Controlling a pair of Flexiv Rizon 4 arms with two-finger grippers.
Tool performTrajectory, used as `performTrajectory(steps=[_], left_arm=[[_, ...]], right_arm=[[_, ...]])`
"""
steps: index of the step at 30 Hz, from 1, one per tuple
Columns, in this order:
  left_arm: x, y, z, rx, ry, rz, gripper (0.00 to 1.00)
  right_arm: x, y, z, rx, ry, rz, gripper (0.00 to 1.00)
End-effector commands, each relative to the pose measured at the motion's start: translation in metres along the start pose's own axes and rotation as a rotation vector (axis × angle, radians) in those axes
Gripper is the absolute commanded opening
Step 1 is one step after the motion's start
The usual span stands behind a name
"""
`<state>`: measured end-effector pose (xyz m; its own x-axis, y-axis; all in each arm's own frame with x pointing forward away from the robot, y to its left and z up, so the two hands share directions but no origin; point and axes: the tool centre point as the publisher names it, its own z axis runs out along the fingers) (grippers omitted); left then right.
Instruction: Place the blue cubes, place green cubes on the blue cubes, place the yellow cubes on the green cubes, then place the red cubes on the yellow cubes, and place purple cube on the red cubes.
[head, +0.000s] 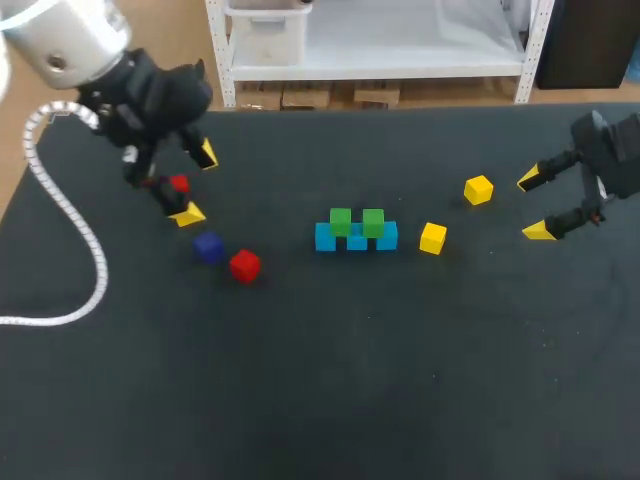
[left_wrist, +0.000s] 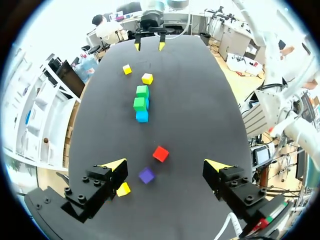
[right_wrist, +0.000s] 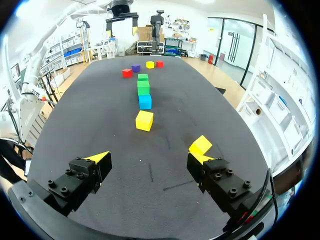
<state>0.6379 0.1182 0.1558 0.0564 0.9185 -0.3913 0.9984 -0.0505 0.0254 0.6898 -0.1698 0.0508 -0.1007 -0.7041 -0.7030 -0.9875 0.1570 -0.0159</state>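
Observation:
Three blue cubes (head: 357, 241) form a row mid-table, and two green cubes (head: 340, 221) (head: 373, 222) sit on them. One yellow cube (head: 433, 238) lies just right of the row, another yellow cube (head: 478, 190) further right. That second yellow cube (right_wrist: 201, 145) lies just short of one finger of my open right gripper (right_wrist: 148, 158), which hovers at the table's right (head: 533, 205). A red cube (head: 244, 265) and a purple cube (head: 208, 247) lie left of the row. My left gripper (head: 197, 184) hangs open above a second red cube (head: 179, 184). A third yellow cube (left_wrist: 123, 189) lies beside its finger.
The black table (head: 330, 380) has a wide bare stretch along its front. The left arm's white cable (head: 90, 250) loops over the table's left side.

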Motion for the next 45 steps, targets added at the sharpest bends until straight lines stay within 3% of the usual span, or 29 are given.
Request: performTrajectory(steps=[1, 11, 45], left_arm=[[0.017, -0.01, -0.01, -0.013, -0.091, 0.004, 1.0], [0.038, -0.014, -0.024, -0.018, -0.099, 0.023, 1.0], [0.058, 0.0, -0.043, -0.06, -0.098, -0.007, 1.0]], right_arm=[[0.0, 0.0, 0.0, 0.0, -0.002, -0.001, 1.0], [0.0, 0.0, 0.0, 0.0, -0.002, -0.001, 1.0], [0.0, 0.0, 0.0, 0.0, -0.002, -0.001, 1.0]])
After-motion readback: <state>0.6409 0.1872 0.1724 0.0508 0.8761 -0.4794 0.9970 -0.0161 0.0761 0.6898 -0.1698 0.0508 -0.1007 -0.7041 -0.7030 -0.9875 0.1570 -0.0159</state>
